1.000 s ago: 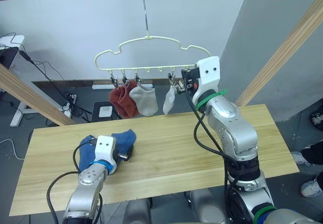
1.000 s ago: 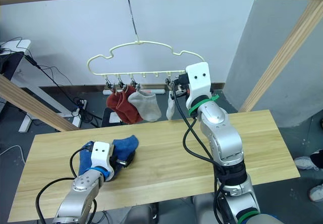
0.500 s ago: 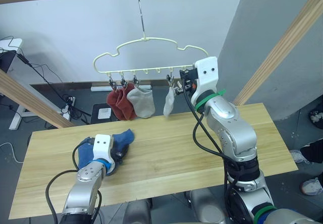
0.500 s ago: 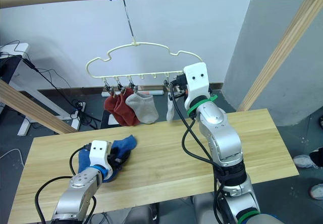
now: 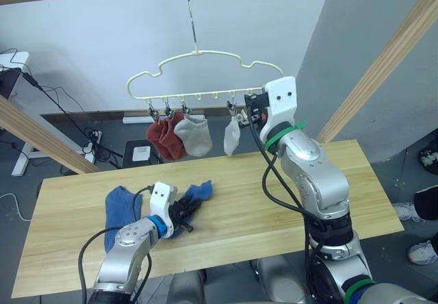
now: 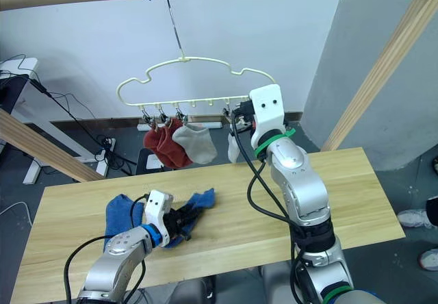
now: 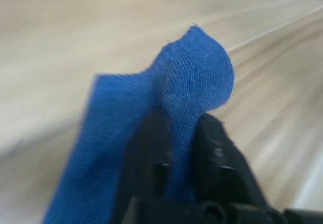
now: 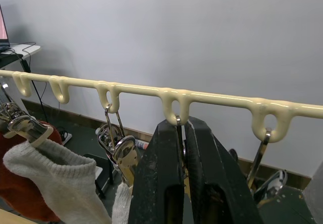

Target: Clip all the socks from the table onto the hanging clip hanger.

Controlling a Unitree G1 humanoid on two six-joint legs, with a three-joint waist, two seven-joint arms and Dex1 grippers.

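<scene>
Socks status: four short knit ankle socks hang from the thin pale-yellow wire clip hanger with the wavy outline — two rust-red socks, one light grey sock and a second light grey sock nearest the right gripper. Two blue socks sit on the long pale wood table.

Left gripper is low over the table, black fingers clamped on a fold of the blue sock ahead of it. Left wrist view confirms it: blue knit bunched up between the two fingertips, rest trailing on the wood. Head views add what the wrist cam can't: the other blue sock lies flat just behind that gripper, on its outer side, apart from the held one.

Right gripper is up at the hanger's lower bar. Right wrist view shows the fingers pressed together around the wire of one metal clip hanging from a loop in the bar, with a neighbouring clip gripping the grey sock just beside. Head views give the arm raised at the hanger's right end, but finger detail is too small there.
</scene>
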